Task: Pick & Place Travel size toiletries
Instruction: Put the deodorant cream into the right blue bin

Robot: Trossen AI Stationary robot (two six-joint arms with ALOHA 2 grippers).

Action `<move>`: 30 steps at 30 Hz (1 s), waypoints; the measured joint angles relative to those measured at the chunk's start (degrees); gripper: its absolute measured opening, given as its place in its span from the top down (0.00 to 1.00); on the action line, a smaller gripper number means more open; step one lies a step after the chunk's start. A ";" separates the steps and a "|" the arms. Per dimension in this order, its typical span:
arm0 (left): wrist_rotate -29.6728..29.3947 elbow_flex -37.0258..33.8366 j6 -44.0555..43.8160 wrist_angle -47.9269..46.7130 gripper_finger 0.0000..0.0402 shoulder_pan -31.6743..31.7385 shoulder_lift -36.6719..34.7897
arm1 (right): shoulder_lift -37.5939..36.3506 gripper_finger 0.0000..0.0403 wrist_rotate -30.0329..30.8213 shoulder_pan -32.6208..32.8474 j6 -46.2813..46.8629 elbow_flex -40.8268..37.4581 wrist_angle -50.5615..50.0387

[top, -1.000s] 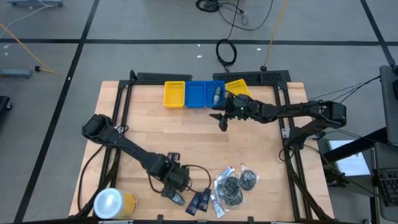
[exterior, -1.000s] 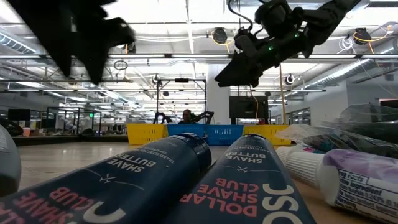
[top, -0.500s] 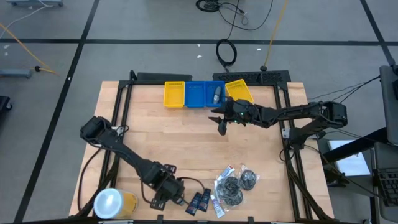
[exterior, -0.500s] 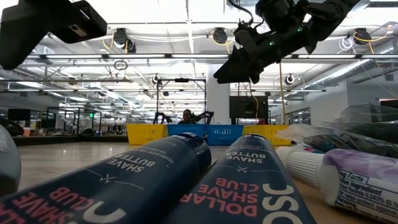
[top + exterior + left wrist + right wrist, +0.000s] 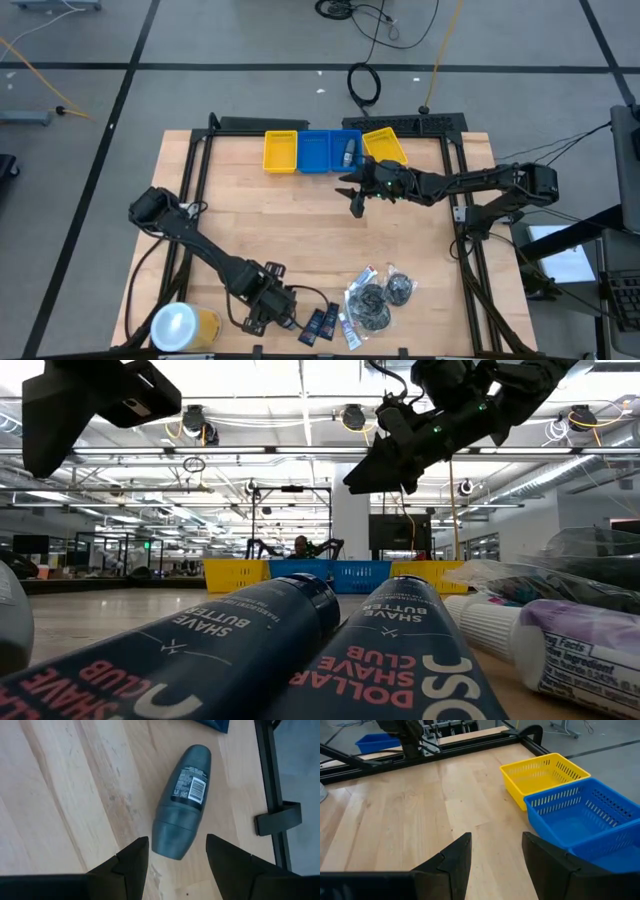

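A dark grey oblong bottle lies on its side near the table's near edge. My left gripper is open above it, one finger on either side of its cap end, apart from it; in the high view this gripper partly covers the bottle. To its right lie navy packets, a white tube and clear pouches. The navy packets fill the low view. My right gripper is open and holds nothing, raised just near of the trays.
A yellow tray, two blue trays with a small bottle in the right-hand one, and another yellow tray stand at the far edge. A white-topped yellow container stands at the near left corner. A black frame rail runs beside the bottle.
My left gripper has moved a little toward the table's left and near edges and is still moving above the dark grey bottle. The bottle has stayed where it was.
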 joint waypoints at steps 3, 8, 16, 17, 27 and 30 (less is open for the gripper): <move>0.21 -0.05 -0.45 0.40 0.51 -0.13 1.49 | 0.00 0.59 0.01 0.00 0.00 0.00 -0.01; 2.83 1.63 0.10 -0.30 0.51 -0.12 4.16 | 0.00 0.59 0.02 0.00 0.00 -0.03 -0.63; 4.00 2.01 1.74 -0.48 0.51 -0.17 5.65 | 0.02 0.59 0.00 0.00 0.00 -0.04 -1.77; 4.12 2.01 2.35 -0.49 0.51 -0.17 6.26 | 0.02 0.59 -0.01 0.00 0.00 -0.04 -1.76; 4.61 2.12 5.87 -0.69 0.51 -0.04 9.01 | 0.02 0.59 0.00 0.00 0.00 -0.04 -2.05; 5.12 2.23 6.65 -0.91 0.51 -0.07 10.16 | 0.02 0.59 -0.02 0.00 0.01 -0.04 -2.14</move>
